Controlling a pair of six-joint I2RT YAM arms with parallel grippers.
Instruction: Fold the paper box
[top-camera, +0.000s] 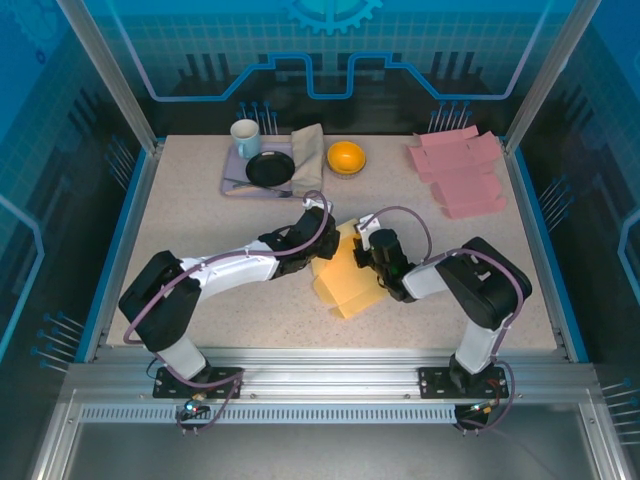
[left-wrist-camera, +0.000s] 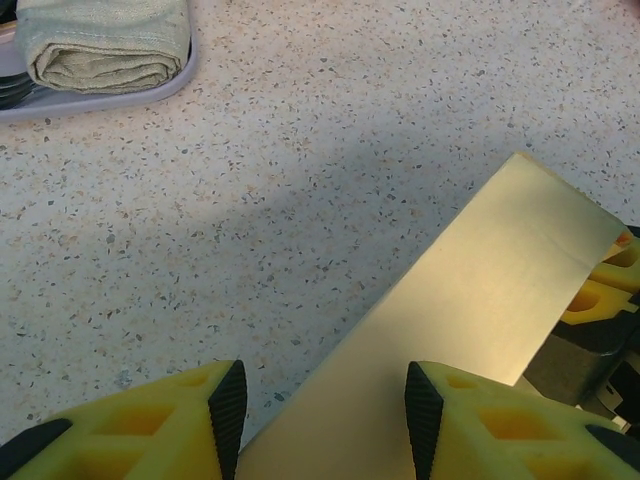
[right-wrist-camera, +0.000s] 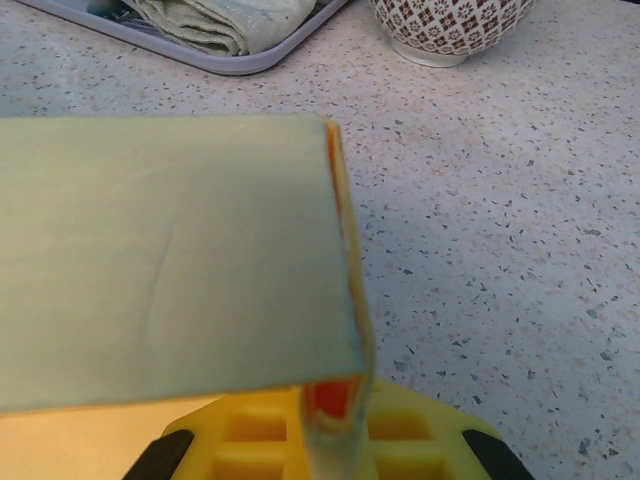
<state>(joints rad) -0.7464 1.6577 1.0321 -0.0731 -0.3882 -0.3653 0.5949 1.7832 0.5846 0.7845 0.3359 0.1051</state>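
Observation:
The yellow paper box (top-camera: 345, 282) lies partly folded at the middle of the table, between both arms. My left gripper (top-camera: 318, 236) is at its left upper edge. In the left wrist view its jaws stand open, and a flat panel of the paper box (left-wrist-camera: 480, 290) runs between the two black pads (left-wrist-camera: 228, 415) without being pinched. My right gripper (top-camera: 366, 248) is at the box's upper right. In the right wrist view it is shut on a raised folded flap of the paper box (right-wrist-camera: 170, 260), whose edge runs down into the right gripper (right-wrist-camera: 330, 430).
A grey tray (top-camera: 232, 172) at the back left holds a cup (top-camera: 245, 138), a black plate (top-camera: 270, 168) and a folded cloth (top-camera: 308, 148). An orange bowl (top-camera: 346, 156) stands beside it. Flat pink boxes (top-camera: 460, 170) lie at the back right.

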